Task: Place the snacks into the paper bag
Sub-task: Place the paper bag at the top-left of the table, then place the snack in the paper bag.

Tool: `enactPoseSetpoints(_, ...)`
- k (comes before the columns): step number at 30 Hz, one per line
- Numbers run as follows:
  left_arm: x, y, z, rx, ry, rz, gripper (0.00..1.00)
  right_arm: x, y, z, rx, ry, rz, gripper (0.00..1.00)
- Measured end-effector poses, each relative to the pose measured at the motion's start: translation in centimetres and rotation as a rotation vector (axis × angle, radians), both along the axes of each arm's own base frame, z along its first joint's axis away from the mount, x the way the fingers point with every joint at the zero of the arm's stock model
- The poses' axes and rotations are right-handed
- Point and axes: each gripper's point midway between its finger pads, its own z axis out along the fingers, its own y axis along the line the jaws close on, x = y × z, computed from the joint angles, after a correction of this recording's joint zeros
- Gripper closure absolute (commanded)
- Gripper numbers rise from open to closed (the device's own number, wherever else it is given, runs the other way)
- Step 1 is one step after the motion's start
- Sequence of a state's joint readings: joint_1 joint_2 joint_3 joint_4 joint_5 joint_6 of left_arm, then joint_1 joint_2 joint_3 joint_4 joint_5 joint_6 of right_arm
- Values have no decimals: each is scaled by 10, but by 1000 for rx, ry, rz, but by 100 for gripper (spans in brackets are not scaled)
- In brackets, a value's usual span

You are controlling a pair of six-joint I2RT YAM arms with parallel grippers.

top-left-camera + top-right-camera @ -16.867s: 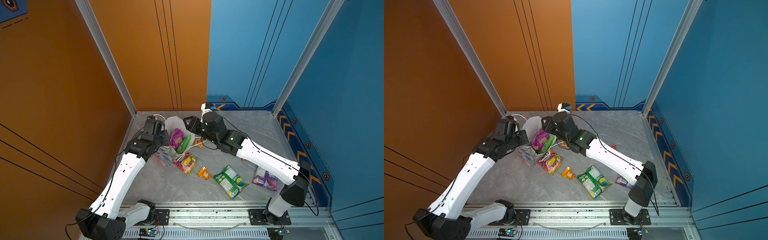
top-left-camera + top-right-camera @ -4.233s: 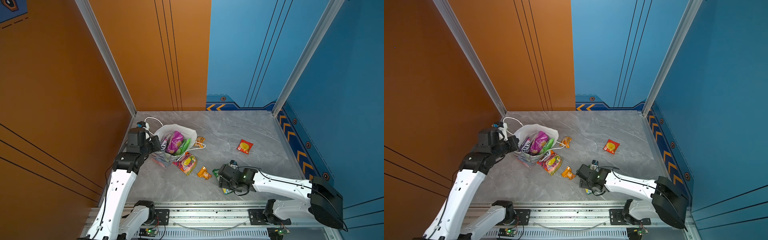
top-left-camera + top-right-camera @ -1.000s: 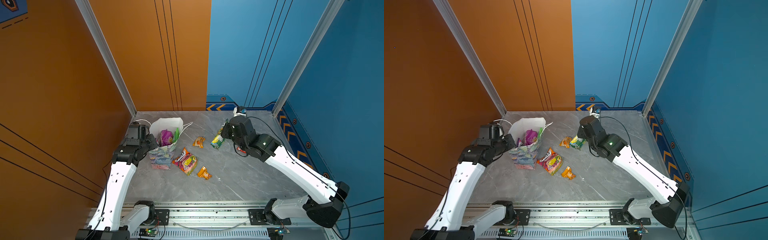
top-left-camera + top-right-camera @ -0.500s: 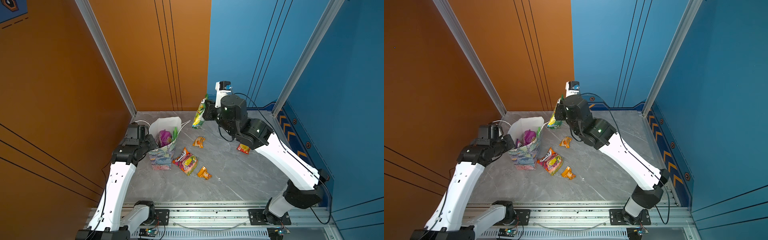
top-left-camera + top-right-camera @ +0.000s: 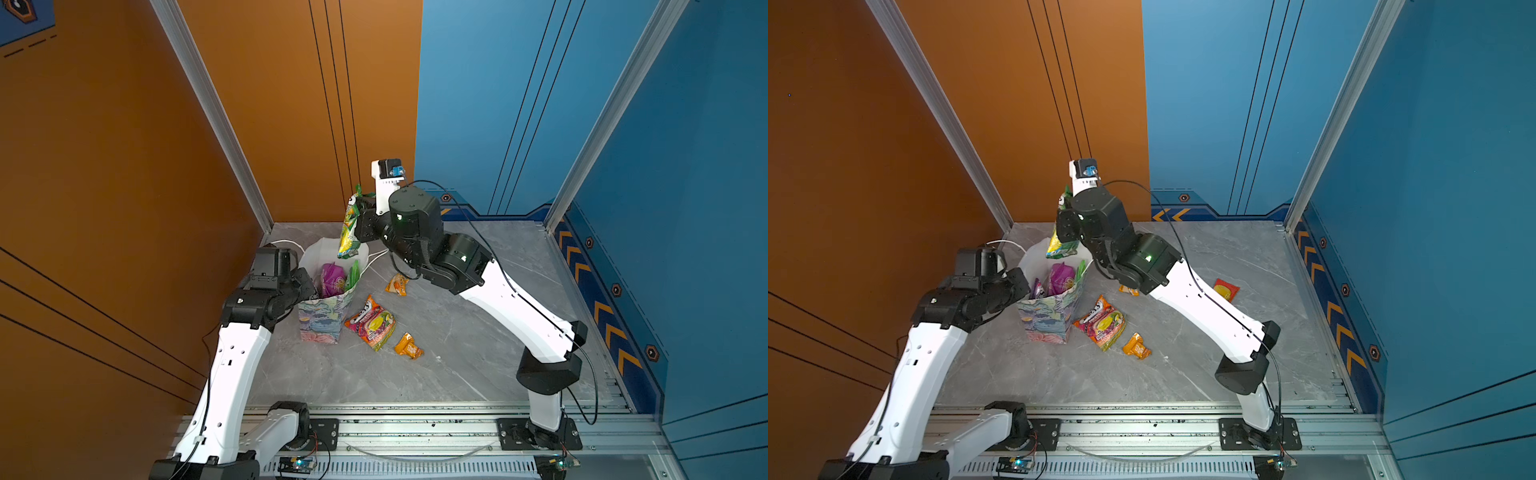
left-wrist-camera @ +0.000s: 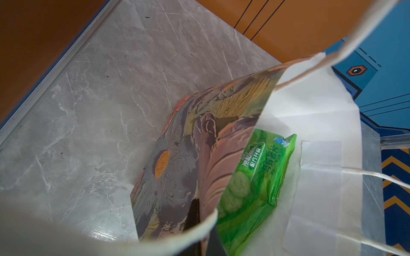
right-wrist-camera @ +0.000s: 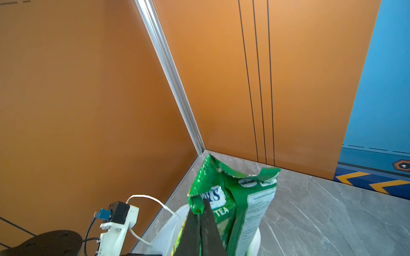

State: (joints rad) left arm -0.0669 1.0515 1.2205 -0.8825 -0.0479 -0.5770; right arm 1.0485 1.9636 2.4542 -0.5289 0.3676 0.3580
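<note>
The floral paper bag (image 5: 322, 320) (image 5: 1050, 316) stands upright near the left wall, its white inside showing. My left gripper (image 5: 308, 283) (image 6: 203, 221) is shut on its near rim, one finger outside the wall and one inside. A magenta pouch (image 5: 332, 277), a green packet (image 6: 255, 184) and a purple one (image 5: 1036, 289) lie inside. My right gripper (image 7: 200, 206) is shut on the top edge of the large green chips packet (image 5: 349, 230) (image 5: 1061, 243), which hangs over the bag's mouth. A multicoloured packet (image 5: 372, 324), two small orange ones (image 5: 397, 284) (image 5: 409, 345) and a red one (image 5: 1226, 289) lie on the table.
The orange wall and its metal corner post (image 5: 232, 137) stand close behind the bag. A white cord handle (image 5: 286, 243) hangs off the bag's far side. My right forearm (image 5: 515, 307) crosses the table's middle. A metal rail (image 5: 415, 424) runs along the front edge.
My right arm has carried the green chips packet up from the table's middle and leftwards to above the bag's mouth. The left arm and the bag have shifted a little.
</note>
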Motion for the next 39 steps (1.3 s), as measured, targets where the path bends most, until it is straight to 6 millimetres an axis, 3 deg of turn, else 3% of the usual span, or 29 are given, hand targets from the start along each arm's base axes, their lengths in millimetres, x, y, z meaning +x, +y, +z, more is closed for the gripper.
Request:
enactPoseSetpoints(12,0,-9,1,-47,7,-29,100,9,61,-67,-75,51,68,100)
enactPoseSetpoints(24,-7,-6,2,-141,1,-20,100,17,91,-146,-122,82,94,100)
enactPoseSetpoints(32,-9,8,-5,-182,8,23,100,5,105,-163,-85,71,133,100)
enactPoseSetpoints(39,-10,15,-6,-204,6,47,100,-17,117,-158,-18,65,195,100)
